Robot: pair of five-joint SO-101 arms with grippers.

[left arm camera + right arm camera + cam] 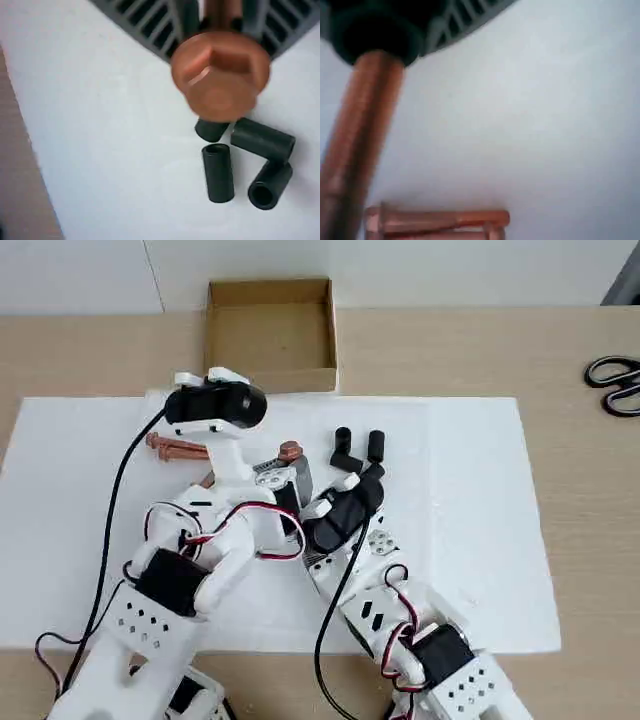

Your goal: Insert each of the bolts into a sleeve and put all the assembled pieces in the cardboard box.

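Copper hex-head bolt (220, 75) clamped in left claw (220, 12), black sleeve (375, 40) clamped in right claw (382, 22)

Left hand (286, 472) and right hand (318, 512) clamped, tips close together, arms angled inward

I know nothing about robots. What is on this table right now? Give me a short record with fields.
box: cardboard box at the far edge of the white mat
left jaws: shut on a copper bolt, held above the mat
right jaws: shut on a black sleeve, with a copper shaft running into its mouth
loose sleeves: cluster of spare sleeves lying on the mat
loose bolts: spare bolts lying side by side on the mat
off the mat: scissors on the wooden table
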